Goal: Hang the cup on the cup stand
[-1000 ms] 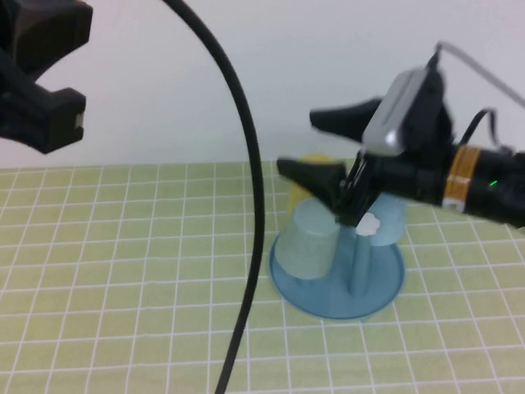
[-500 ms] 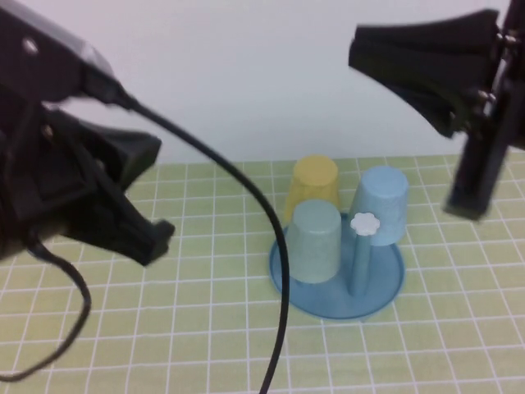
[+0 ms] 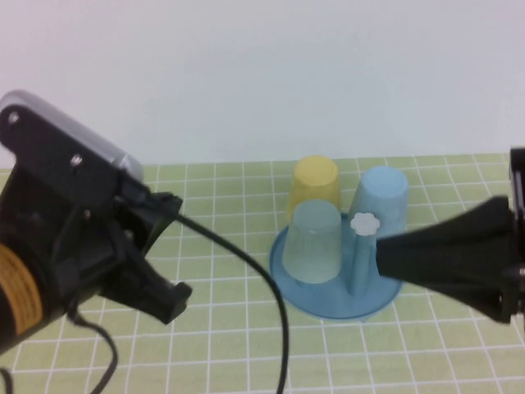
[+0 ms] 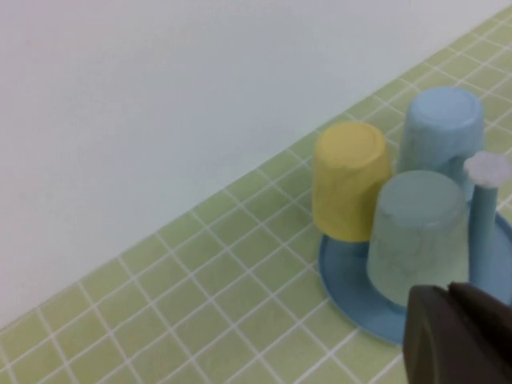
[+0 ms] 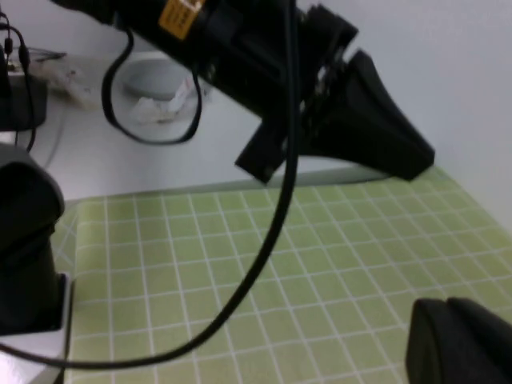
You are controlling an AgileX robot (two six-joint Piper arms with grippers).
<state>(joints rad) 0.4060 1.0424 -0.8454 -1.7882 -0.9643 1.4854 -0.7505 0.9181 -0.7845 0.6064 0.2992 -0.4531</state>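
Black is the colour of both claws, seen nearest the camera in the high view. The left claw (image 3: 168, 300) is held low at the near left, above the green gridded desk (image 3: 221, 246), its fingers clenched together on nothing; a black cable (image 3: 246, 263) trails from it toward the near edge. The right claw (image 3: 385, 250) is held at the near right, its clenched, empty tip pointing left and overlapping the near right side of the cup stand (image 3: 328, 300) in the high view.

Behind the claws, the blue cup stand is set on the desk. The cup (image 3: 313, 242), pale sage green, is seated upside down on the stand's left side. Just beside it, a bare blue peg with a white flower cap (image 3: 363, 223) is seen upright. Farther back, a yellow cup (image 3: 314, 185) and a light blue cup (image 3: 383, 201) are inverted, the yellow one at the stand's rear left.
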